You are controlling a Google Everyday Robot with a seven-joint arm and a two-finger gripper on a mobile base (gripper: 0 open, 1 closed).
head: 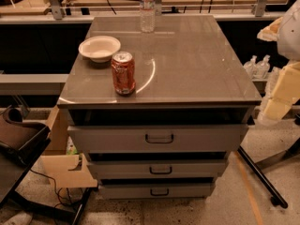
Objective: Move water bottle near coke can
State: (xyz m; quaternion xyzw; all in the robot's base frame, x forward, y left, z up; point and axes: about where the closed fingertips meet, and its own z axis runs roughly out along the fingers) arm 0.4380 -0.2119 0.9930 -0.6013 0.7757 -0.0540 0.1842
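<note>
The water bottle point(147, 8) is clear plastic with a pale label band. It stands upright at the far edge of the grey cabinet top point(197, 64), near the middle. The coke can point(123, 72) is red-orange with a silver top and stands upright near the front left of the top. The bottle and the can are far apart. My gripper point(277, 106) is a pale shape at the right edge of the view. It is off the cabinet's right side, raised and away from both things, and holds nothing that I can see.
A white bowl point(99, 48) sits just behind the can on the left. The cabinet has three drawers point(159, 138) below, slightly open. Two small pump bottles point(257, 65) stand off to the right. A dark chair point(18, 137) and cardboard point(65, 170) are at lower left.
</note>
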